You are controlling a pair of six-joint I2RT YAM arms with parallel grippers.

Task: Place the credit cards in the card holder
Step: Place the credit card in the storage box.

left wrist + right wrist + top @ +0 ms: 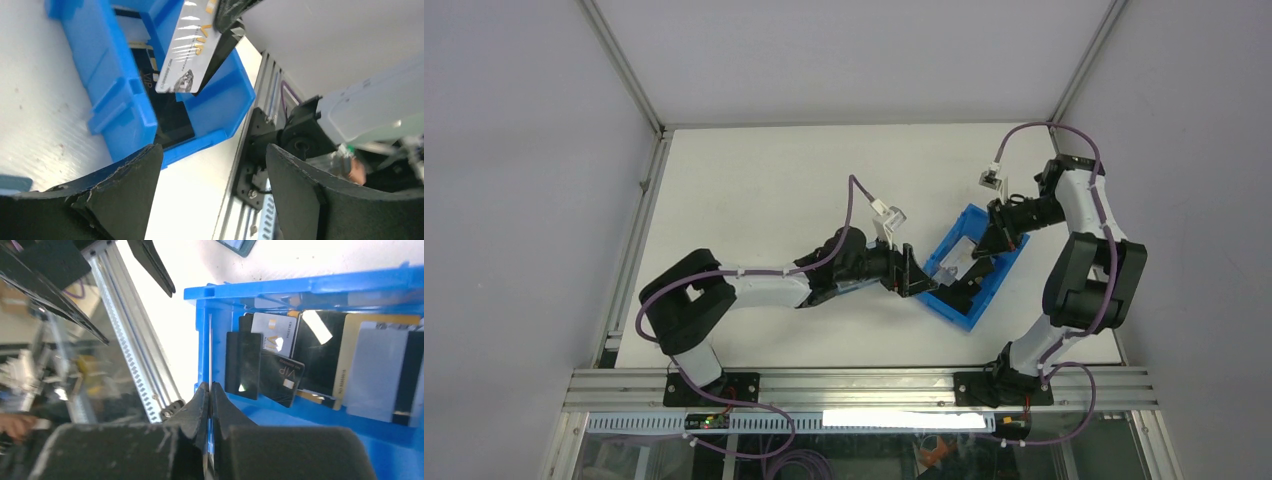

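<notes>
My right gripper is shut on a pale VIP credit card, which shows edge-on in the right wrist view. It holds the card above the bright-blue bin. Several more credit cards, black, white and grey, lie flat in the bin. My left gripper is open and empty, just outside the bin's near-left wall. Only a teal corner of the card holder shows, on the table beyond the bin. In the top view my left arm hides it.
The aluminium rail runs along the table's near edge, close to the bin's front corner. My right arm's base stands just right of the bin in the left wrist view. White table stretches to the back and left.
</notes>
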